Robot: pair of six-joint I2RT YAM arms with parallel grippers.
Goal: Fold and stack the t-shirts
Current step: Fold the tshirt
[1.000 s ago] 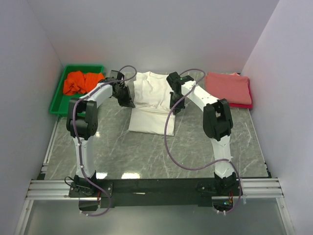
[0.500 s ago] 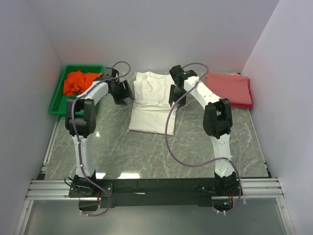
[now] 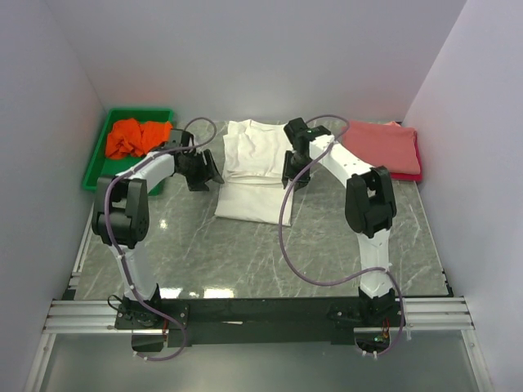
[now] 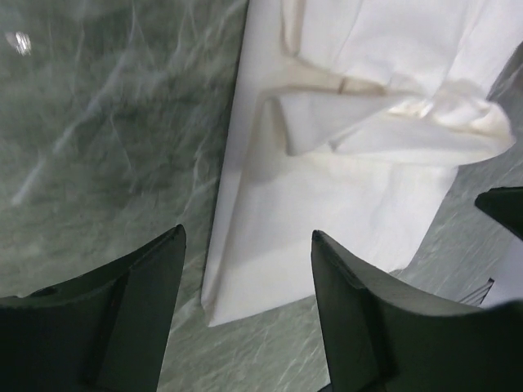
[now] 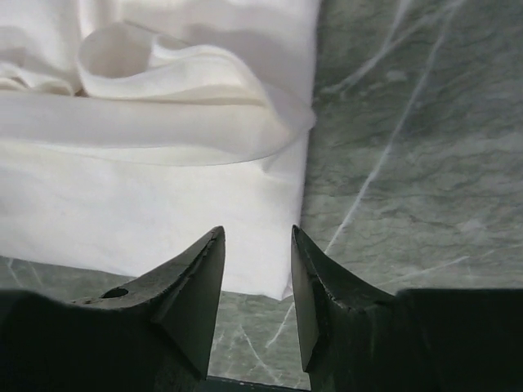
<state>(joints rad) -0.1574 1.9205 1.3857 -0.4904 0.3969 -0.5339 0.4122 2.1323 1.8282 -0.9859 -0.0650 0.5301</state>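
Since neither tool holds anything, the fold rests on the cloth alone. Over the white shirt [image 4: 343,188] the left gripper [image 4: 247,237] stands wide and empty, with the shirt's left edge and a strip of table [image 4: 106,122] showing between its jaws. The right gripper [image 5: 257,233] stands narrower, also empty, above the shirt's right edge.

What could go wrong, as I judge it: the far part of the shirt is doubled over loosely, with a puffed roll of cloth at each side rather than a flat crease. A jaw that comes down on that roll may catch only the top layer and drag the fold open. One that closes too far out would nip bare table and miss the edge. The right gripper's smaller gap leaves less room for layered cloth, so a push is likelier there than a pinch. Uneven lifts by the two arms would skew the shirt.

The white shirt lies mid-table toward the back, between the two grippers, each near one side edge about halfway along. Whether either touches the cloth I cannot tell. An orange shirt [image 3: 137,136] sits crumpled in the tray [image 3: 91,167] beyond the left arm. A pink shirt [image 3: 380,145] lies folded on a red shirt [image 3: 404,175] at far right, apart from the right gripper.
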